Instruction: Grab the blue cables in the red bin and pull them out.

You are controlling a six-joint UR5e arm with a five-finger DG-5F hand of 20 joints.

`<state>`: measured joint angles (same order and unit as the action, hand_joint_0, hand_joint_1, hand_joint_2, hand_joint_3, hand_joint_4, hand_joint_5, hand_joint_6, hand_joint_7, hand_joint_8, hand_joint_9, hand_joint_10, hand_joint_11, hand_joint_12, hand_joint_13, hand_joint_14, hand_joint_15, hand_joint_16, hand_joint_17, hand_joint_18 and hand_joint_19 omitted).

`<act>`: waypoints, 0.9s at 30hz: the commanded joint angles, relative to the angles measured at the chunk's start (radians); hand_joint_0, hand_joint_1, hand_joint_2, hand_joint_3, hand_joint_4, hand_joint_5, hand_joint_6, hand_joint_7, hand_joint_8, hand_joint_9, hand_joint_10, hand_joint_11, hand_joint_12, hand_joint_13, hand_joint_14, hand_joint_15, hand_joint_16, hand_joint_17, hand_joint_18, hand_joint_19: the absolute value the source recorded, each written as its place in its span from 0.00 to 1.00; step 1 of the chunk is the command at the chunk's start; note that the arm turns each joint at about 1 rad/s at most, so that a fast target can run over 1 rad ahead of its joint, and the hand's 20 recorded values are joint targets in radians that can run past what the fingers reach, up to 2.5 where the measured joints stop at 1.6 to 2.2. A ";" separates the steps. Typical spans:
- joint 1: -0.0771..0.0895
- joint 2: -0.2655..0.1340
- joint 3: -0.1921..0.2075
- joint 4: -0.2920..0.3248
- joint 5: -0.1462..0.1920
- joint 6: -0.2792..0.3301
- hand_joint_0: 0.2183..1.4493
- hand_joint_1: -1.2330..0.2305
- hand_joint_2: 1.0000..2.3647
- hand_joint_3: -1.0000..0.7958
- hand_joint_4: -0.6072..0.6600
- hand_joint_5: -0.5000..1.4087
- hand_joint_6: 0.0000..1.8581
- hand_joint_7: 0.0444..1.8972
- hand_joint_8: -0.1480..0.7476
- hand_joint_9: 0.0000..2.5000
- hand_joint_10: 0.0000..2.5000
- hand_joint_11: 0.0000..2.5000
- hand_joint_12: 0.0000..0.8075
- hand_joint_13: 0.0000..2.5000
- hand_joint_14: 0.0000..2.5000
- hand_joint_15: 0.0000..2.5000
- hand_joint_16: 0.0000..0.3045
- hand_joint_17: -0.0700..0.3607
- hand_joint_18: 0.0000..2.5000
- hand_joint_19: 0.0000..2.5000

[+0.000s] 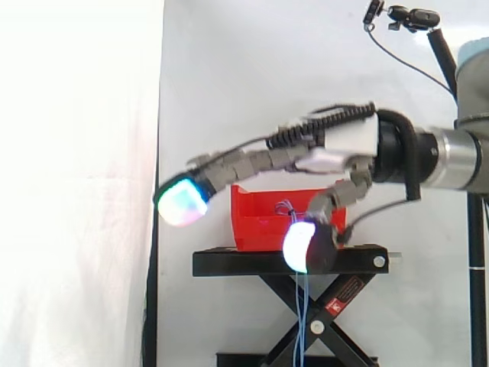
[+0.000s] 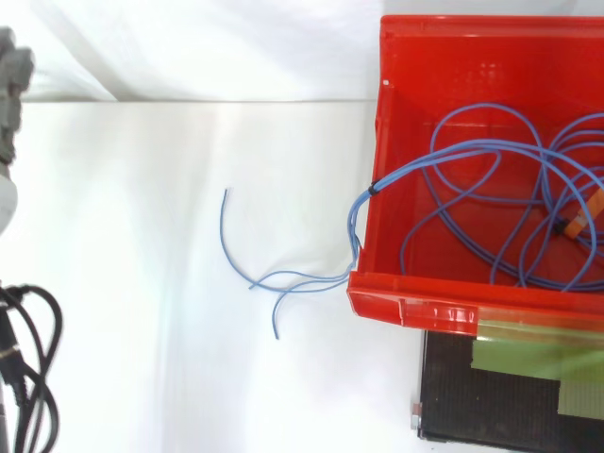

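The red bin (image 2: 408,302) holds coils of blue cables (image 2: 491,160) bound by small black ties (image 2: 572,226). One bundle of them climbs over the bin's left wall, and its loose ends (image 2: 274,283) hang outside over the white ground. In the side view the red bin (image 1: 260,218) stands on the black stand, and blue cable strands (image 1: 302,313) drop down in front of it. My hand (image 1: 336,157) hovers above the bin with its fingers stretched out to the left past it. It is open and holds nothing. A grey finger (image 2: 11,85) shows at the top view's left edge.
The black scissor stand (image 1: 290,261) carries the bin, and its top (image 2: 491,406) bears greenish tape. A white curtain hangs behind. A camera on a black arm (image 1: 412,17) sits at the upper right of the side view.
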<state>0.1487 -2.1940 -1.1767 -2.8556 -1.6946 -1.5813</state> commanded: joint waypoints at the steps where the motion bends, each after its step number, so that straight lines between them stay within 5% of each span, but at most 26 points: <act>1: -0.006 0.000 0.074 -0.372 0.001 -0.009 0.45 0.32 0.00 0.00 0.65 0.42 0.00 0.08 0.45 0.11 0.00 0.12 0.39 0.00 0.00 0.09 0.16 0.42 0.00 0.12; 10: -0.041 0.000 0.112 -0.387 0.019 -0.167 0.45 0.32 0.00 0.00 0.65 0.43 0.00 0.08 0.45 0.12 0.00 0.13 0.39 0.00 0.00 0.09 0.16 0.42 0.00 0.13; 14: -0.054 0.000 0.114 -0.427 0.024 -0.185 0.45 0.32 0.00 0.00 0.65 0.43 0.00 0.08 0.45 0.13 0.00 0.13 0.39 0.01 0.00 0.09 0.16 0.42 0.00 0.13; 18: -0.064 -0.001 0.112 -0.510 0.064 -0.180 0.46 0.32 0.00 0.00 0.65 0.43 0.00 0.08 0.45 0.13 0.00 0.14 0.39 0.01 0.00 0.09 0.16 0.42 0.00 0.13; 19: -0.078 -0.001 0.114 -0.568 0.075 -0.193 0.46 0.32 0.00 0.00 0.65 0.43 0.00 0.08 0.46 0.14 0.00 0.14 0.39 0.02 0.00 0.09 0.16 0.42 0.00 0.13; 27: -0.109 -0.001 0.112 -0.558 0.135 -0.377 0.46 0.32 0.00 0.00 0.64 0.44 0.00 0.09 0.45 0.15 0.00 0.14 0.39 0.02 0.00 0.08 0.16 0.42 0.00 0.13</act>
<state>0.0526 -2.1944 -1.0641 -3.4222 -1.5896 -1.8745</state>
